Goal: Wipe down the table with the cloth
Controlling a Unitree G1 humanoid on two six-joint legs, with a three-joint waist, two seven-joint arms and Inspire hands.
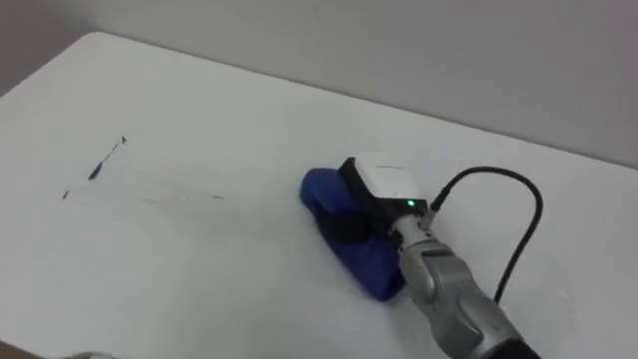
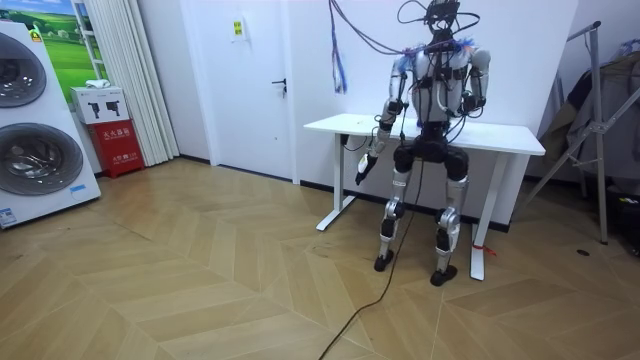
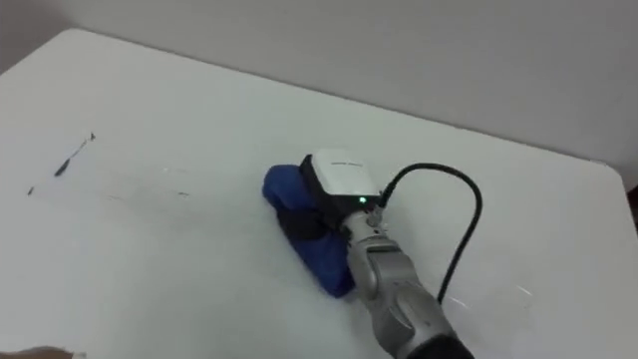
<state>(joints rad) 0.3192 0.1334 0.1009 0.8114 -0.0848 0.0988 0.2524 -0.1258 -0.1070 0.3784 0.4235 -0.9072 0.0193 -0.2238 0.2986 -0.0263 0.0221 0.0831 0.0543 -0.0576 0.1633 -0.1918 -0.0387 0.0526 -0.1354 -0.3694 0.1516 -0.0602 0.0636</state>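
Observation:
A blue cloth [image 1: 351,247] lies on the white table [image 1: 199,269], right of its middle. My right hand [image 1: 384,189] rests on top of it, dark fingers curled down over the cloth's middle, and the arm comes in from the lower right. Dark pen marks [image 1: 105,163] and a faint thin line [image 1: 184,195] streak the tabletop to the left of the cloth, a good way from it. In the room view I stand upright at the table [image 2: 510,137], my right arm up over it and my left hand [image 2: 362,170] hanging beside my hip, below the tabletop.
The table's far edge [image 1: 419,108] runs along a pale wall and its left corner is rounded. In the room view, washing machines [image 2: 30,130] stand at the far left, a door [image 2: 255,80] is behind, and a metal stand [image 2: 600,130] is at the right.

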